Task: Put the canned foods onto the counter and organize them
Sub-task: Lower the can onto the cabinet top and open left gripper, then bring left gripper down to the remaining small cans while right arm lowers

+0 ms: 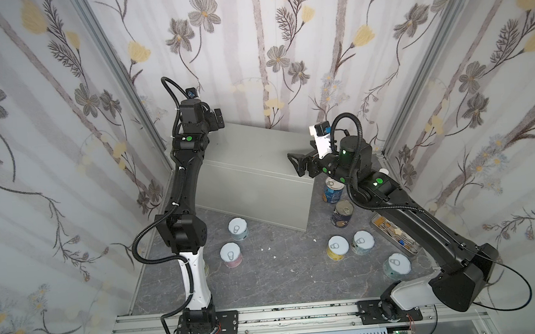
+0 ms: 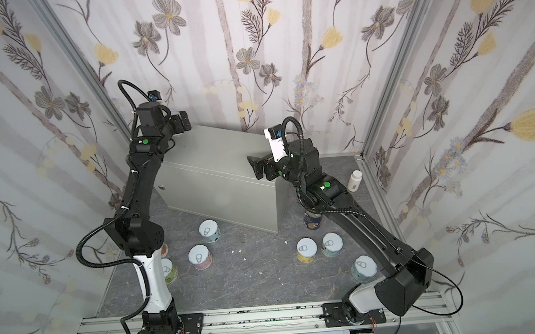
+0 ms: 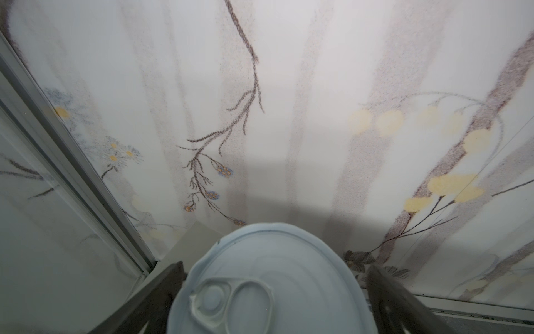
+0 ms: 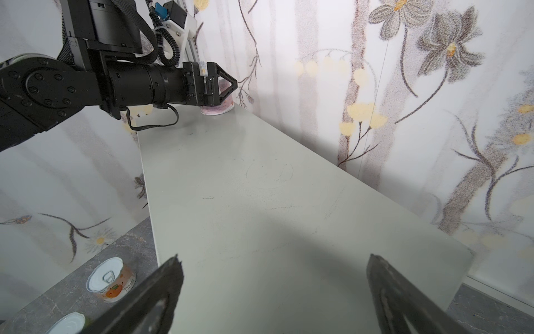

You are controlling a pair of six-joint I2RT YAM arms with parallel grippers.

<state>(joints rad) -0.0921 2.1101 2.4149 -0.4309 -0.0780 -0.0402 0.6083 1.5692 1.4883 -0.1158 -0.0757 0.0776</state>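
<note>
My left gripper (image 3: pixel 276 264), jaws spread either side of a short pink-labelled pull-tab can (image 4: pixel 218 108), at the far corner of the light-grey metal box counter (image 4: pixel 260 202). My right gripper (image 4: pixel 274 257) hangs wide and empty over the near end. A skewed retreat could clip the can off the corner. My left arm (image 1: pixel 191 153) hides it in both top views; its margin from the edge is unclear.
</note>
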